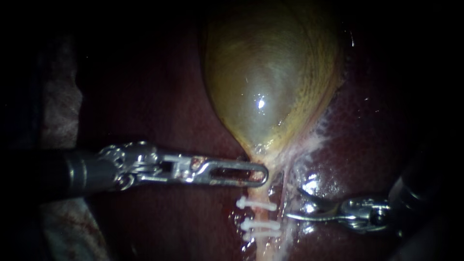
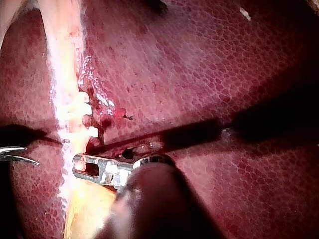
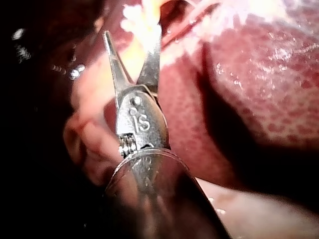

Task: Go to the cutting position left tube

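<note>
Nearest, the left tube [image 1: 263, 214] runs from the near edge of the endoscope view up to the gallbladder neck, pale against the liver [image 1: 193, 222]. Three white clips [image 1: 258, 204] cross it: two close together on the near side and one farther, with a bare length of tube between. A second pale strand lies just right of it.

Right instrument [image 1: 293, 203]: enters from the right, level with that bare length. Its two curved blades stand open, tips pointing left, just beside the clipped tube and not seen touching it. The right wrist view confirms the V-shaped gap, with pale tissue ahead of the tips.

Left instrument [image 1: 265, 175]: enters from the left, a little farther than the far clip. Its slotted jaws lie closed on the narrow neck of the gallbladder [image 1: 270, 82].

Farthest, the gallbladder body swells yellow-green and glossy, bedded in dark red liver on both sides.
</note>
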Robot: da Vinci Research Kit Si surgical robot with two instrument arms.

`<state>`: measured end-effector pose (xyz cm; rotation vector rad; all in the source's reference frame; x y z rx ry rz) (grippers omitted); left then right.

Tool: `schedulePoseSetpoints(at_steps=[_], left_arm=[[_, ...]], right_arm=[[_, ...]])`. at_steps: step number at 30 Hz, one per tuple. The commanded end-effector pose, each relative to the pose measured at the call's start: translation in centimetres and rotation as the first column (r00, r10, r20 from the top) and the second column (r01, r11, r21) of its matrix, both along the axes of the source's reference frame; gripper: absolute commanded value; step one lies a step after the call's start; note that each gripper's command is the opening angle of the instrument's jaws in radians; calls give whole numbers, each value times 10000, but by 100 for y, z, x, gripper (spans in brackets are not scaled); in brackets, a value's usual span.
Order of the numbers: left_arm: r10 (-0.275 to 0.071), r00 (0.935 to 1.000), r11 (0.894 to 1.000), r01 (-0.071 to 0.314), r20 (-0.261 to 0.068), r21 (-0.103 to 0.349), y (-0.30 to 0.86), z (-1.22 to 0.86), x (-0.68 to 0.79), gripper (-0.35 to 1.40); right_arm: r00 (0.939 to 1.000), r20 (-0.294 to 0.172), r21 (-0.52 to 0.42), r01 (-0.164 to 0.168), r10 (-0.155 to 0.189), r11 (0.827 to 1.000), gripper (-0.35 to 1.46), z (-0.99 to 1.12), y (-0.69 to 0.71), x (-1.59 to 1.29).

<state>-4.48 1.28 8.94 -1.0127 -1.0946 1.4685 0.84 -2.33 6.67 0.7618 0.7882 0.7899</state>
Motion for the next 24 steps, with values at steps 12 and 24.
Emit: schedulePoseSetpoints(at_steps=[12, 24], left_arm=[[8, 10000, 10000, -8, 12, 52, 1, -10, 6, -35], [13, 10000, 10000, -13, 19, 79, 3, -14, 7, -35]], right_arm=[[9960, 455, 1065, 715, -766, 9917, 141, 0, -13, 20], [9876, 569, 1467, 1367, -1463, 9797, 128, 0, -15, 27]])
